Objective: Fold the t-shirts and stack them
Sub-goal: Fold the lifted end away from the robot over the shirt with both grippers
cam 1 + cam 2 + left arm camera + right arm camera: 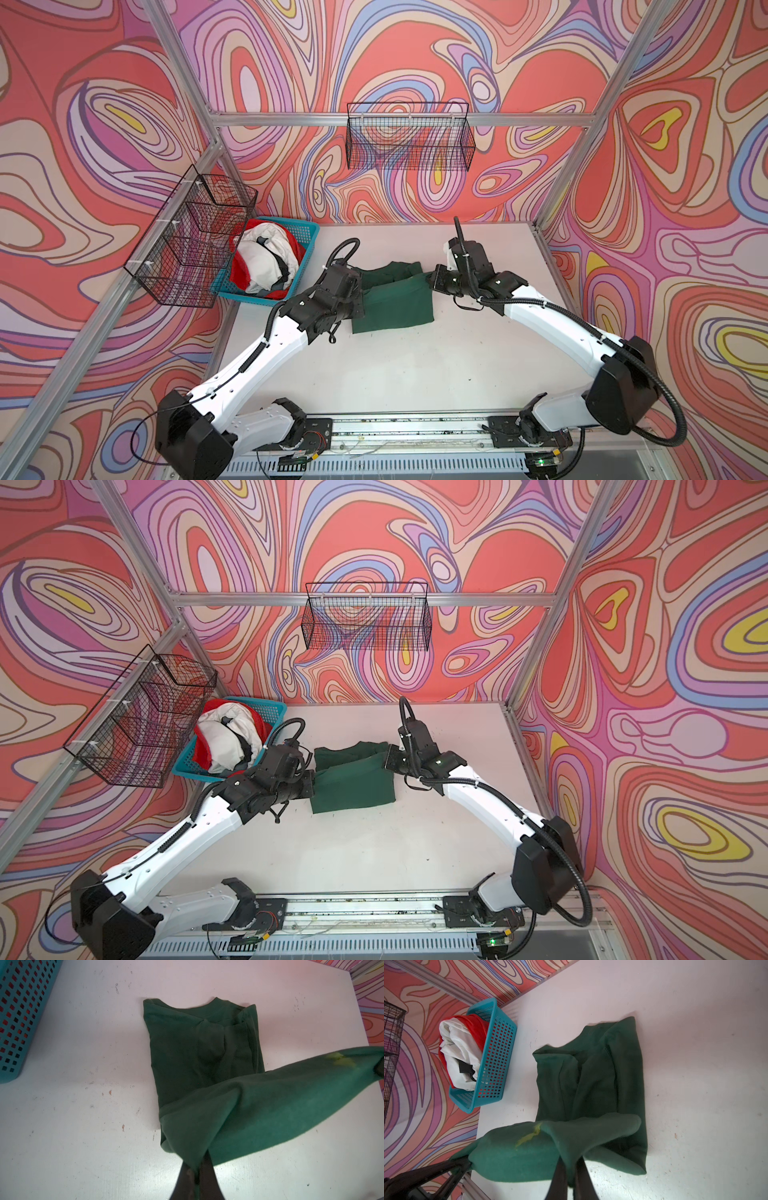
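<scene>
A dark green t-shirt (395, 303) lies folded into a long strip in the middle of the white table (415, 374), its collar toward the back. My left gripper (196, 1169) is shut on one corner of its near end. My right gripper (572, 1172) is shut on the other corner. Between them that end of the shirt (512, 1151) hangs raised and stretched above the flat part (197, 1047). In both top views the grippers (360, 291) (429, 280) stand at the shirt's left and right sides. More t-shirts, white and red (266, 257), are heaped in a basket.
The teal plastic basket (305, 249) stands at the table's back left corner, close to my left arm. Black wire baskets hang on the left wall (191, 237) and on the back wall (409, 137). A yellowish mark (529, 1136) shows on the lifted cloth.
</scene>
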### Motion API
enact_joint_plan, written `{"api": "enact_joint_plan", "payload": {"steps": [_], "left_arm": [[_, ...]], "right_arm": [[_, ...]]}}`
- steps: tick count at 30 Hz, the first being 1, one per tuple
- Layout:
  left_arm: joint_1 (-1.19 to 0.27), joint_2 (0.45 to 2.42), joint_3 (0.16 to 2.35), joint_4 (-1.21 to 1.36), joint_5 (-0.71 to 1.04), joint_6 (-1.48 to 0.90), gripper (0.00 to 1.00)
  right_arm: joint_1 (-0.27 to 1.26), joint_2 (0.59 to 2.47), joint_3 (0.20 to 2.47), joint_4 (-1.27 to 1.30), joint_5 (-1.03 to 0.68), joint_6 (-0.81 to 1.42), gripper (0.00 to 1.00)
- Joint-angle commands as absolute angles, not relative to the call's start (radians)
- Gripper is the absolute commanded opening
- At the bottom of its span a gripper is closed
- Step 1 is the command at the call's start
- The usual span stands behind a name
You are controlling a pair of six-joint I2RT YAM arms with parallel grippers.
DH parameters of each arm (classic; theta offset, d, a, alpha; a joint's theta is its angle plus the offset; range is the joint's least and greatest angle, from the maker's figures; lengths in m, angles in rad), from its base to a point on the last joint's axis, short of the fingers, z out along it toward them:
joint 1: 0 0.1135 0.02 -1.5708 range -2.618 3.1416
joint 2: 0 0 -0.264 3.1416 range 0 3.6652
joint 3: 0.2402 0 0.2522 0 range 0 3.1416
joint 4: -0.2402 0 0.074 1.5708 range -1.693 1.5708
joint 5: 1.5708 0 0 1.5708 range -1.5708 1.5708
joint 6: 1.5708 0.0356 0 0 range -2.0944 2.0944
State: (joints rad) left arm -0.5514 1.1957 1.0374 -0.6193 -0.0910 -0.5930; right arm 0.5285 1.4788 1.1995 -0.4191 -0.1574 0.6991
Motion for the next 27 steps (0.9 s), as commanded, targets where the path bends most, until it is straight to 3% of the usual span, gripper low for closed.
{"api": "enact_joint_plan", "payload": {"steps": [1,22,23,24,25,27], "left_arm": [[-0.506,1.24,1.085,-0.593,-0.069,-0.551,0.0],[-0.331,1.686,1.324,-0.505,0.03,-0.537,0.0],[-0.318,1.715,1.34,-0.499,0.025,-0.538,0.01],[-0.308,1.741,1.356,-0.491,0.024,-0.533,0.16],[-0.297,1.772,1.382,-0.491,0.012,-0.528,0.42],[-0.284,1.82,1.427,-0.471,-0.01,-0.496,0.56]], "right_arm": [[0.493,1.539,1.267,-0.4,-0.207,0.673,0.0],[0.343,2.065,1.729,-0.507,-0.416,0.612,0.0],[0.342,2.095,1.769,-0.529,-0.415,0.602,0.07],[0.342,2.117,1.802,-0.549,-0.405,0.591,0.19],[0.341,2.14,1.838,-0.571,-0.391,0.579,0.37],[0.342,2.166,1.876,-0.595,-0.379,0.56,0.57]]}}
